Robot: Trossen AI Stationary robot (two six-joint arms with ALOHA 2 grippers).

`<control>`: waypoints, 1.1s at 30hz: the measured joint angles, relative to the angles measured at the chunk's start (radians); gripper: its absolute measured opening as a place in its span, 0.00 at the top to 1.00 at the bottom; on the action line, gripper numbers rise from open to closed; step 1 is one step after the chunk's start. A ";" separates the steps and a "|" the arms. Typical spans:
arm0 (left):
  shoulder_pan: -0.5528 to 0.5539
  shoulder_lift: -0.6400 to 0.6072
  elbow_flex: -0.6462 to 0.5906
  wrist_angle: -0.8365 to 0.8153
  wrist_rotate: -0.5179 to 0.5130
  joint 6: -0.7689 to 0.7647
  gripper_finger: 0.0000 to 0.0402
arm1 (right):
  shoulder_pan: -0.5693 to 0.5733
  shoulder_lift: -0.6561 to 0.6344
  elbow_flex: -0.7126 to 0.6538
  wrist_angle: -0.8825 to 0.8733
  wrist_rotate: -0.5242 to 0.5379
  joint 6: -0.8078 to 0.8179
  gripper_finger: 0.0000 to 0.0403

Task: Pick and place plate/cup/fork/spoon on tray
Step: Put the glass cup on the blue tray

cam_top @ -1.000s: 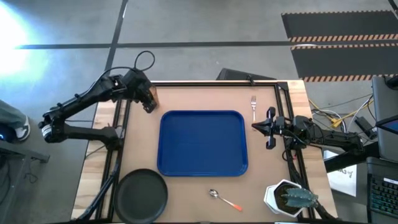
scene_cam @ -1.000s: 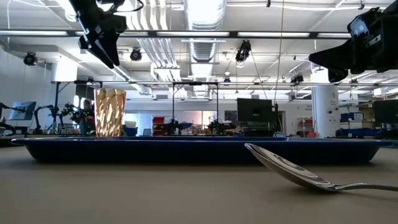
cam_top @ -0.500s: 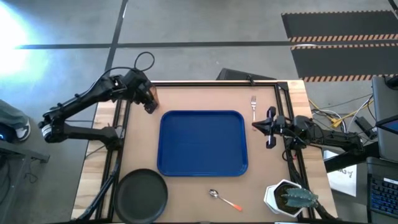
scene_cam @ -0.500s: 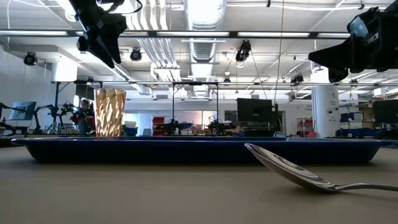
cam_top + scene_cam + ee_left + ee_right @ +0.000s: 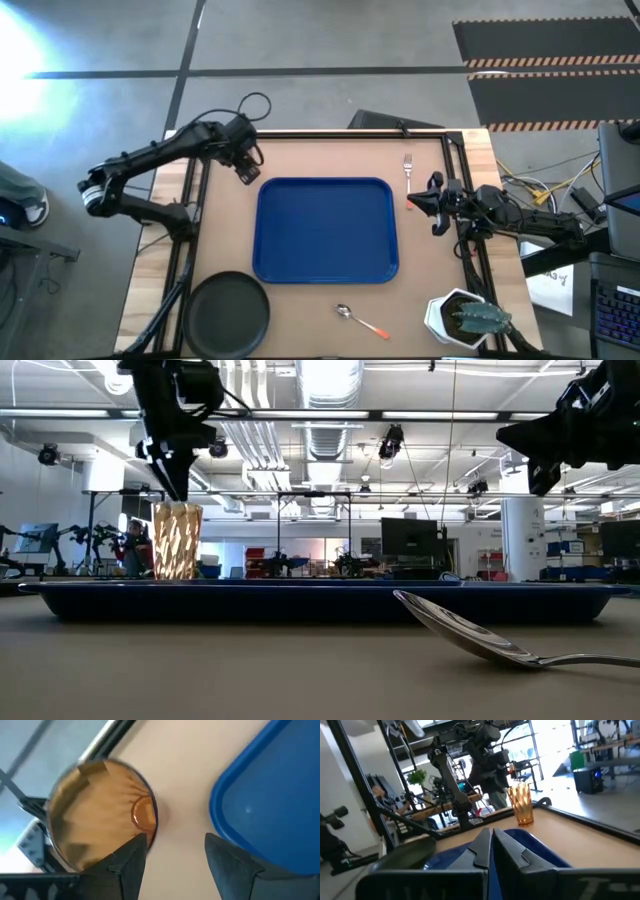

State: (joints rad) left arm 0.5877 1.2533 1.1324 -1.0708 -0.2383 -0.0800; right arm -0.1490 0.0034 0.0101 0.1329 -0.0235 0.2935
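The amber cup (image 5: 97, 817) stands upright on the table beyond the blue tray's (image 5: 325, 230) far left corner; it also shows in the low view (image 5: 177, 540). My left gripper (image 5: 172, 855) is open and points down just above the cup's tray-side rim, and it hides the cup in the high view (image 5: 246, 163). My right gripper (image 5: 415, 202) is shut and empty at the tray's right edge. The silver fork (image 5: 408, 170) lies beyond it. The orange-handled spoon (image 5: 360, 320) lies near the table's near edge. The black plate (image 5: 228, 315) lies at the near left.
A white hexagonal pot with a plant (image 5: 462, 318) stands at the near right corner. Black frame rails run along the table's left (image 5: 190, 230) and right (image 5: 465, 240) sides. The fork lies between the tray and the right rail.
My left gripper has gone a little toward the table's right edge and down, and has tipped to point down, so it now stands right over the cup. The cup has stayed where it was.
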 joint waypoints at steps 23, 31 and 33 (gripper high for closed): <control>0.048 0.201 0.105 -0.108 -0.012 0.078 0.54 | 0.000 0.000 0.000 -0.001 -0.001 0.066 0.98; 0.048 0.254 0.103 -0.108 -0.004 0.096 0.95 | 0.000 0.000 0.000 -0.001 -0.001 0.066 0.98; 0.047 0.253 0.103 -0.108 -0.020 0.114 0.98 | 0.000 0.000 0.000 -0.001 0.000 0.066 0.98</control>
State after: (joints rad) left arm 0.6349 1.5063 1.2358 -1.1792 -0.2582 0.0341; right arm -0.1490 0.0032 0.0101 0.1318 -0.0238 0.3599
